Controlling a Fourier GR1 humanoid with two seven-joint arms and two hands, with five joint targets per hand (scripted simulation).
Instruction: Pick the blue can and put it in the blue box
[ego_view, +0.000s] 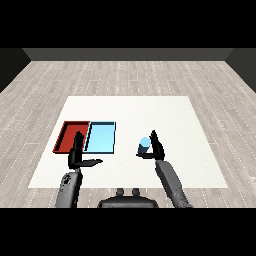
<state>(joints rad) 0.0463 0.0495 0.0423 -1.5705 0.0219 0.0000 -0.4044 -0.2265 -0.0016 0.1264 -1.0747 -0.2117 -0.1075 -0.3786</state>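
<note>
The blue can (144, 145) stands on the white table (175, 120), right of the two trays. My right hand (157, 148) is just to its right, fingers straight and upright, thumb reaching toward the can's base; it looks open beside the can, not curled round it. The light blue tray (101, 137) lies left of the can, with the red tray (70, 136) on its left side. My left hand (77, 155) hovers in front of the trays' near edge, fingers straight up, thumb pointing right, holding nothing.
Both grey forearms come in from the lower corners. The table's near edge crosses the forearms below the hands. Wooden floor surrounds the table.
</note>
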